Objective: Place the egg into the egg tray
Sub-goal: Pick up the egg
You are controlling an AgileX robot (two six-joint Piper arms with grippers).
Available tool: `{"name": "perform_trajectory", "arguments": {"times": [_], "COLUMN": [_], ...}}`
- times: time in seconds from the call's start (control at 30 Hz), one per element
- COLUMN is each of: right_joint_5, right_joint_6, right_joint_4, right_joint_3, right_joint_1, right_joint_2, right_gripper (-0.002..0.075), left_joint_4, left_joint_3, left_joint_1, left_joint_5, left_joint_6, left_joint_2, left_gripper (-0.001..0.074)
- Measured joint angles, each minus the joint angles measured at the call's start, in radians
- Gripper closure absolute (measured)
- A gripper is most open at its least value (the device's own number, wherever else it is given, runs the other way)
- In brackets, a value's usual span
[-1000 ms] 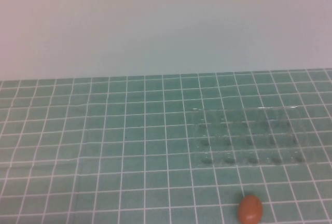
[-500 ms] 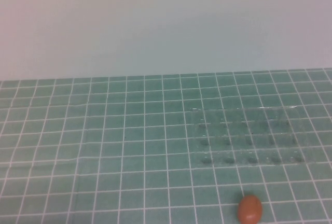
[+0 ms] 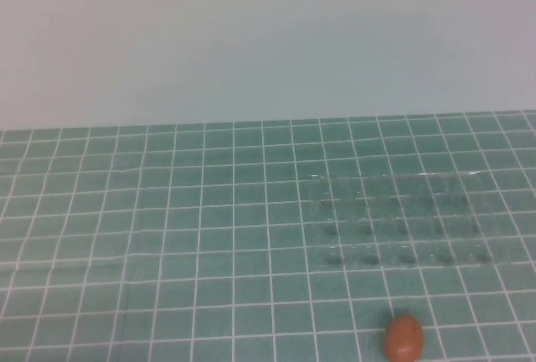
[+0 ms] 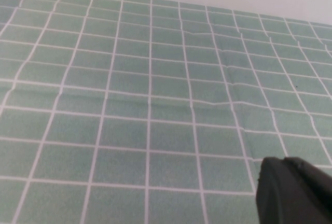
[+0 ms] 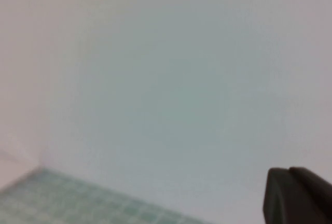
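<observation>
The orange-brown egg (image 3: 404, 337) lies on the green grid mat near the front edge, right of centre in the high view. The clear egg tray (image 3: 394, 221) with rows of small round cups lies on the mat just behind the egg, to the right. No arm shows in the high view. My left gripper (image 4: 284, 163) shows only in the left wrist view, with its dark fingertips pressed together, empty, above bare mat. My right gripper (image 5: 286, 171) shows only in the right wrist view, fingertips together, empty, facing the pale wall. Neither wrist view shows the egg or the tray.
The green mat with white grid lines (image 3: 167, 236) covers the table up to a plain pale wall (image 3: 268, 35) at the back. The mat has slight creases (image 4: 218, 94) in the left wrist view.
</observation>
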Motion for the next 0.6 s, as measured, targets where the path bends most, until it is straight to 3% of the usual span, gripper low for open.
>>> {"name": "perform_trajectory", "arguments": {"times": [0.27, 0.43, 0.6], "right_joint_5": [0.076, 0.421, 0.748], "right_joint_6": [-0.122, -0.320, -0.401], "right_joint_4": [0.262, 0.448, 0.654], "right_joint_3": [0.037, 0.063, 0.062], "right_joint_1": [0.012, 0.087, 0.220], "right_joint_2": [0.000, 0.000, 0.000], "right_gripper": [0.0728, 0.0728, 0.0728], "left_joint_4": [0.000, 0.000, 0.000], "left_joint_3": [0.000, 0.000, 0.000], "left_joint_1": [0.000, 0.000, 0.000], "left_joint_5": [0.000, 0.000, 0.000], "left_joint_6": [0.000, 0.000, 0.000], "left_joint_2": [0.000, 0.000, 0.000], "left_gripper": [0.0739, 0.0739, 0.0739]}}
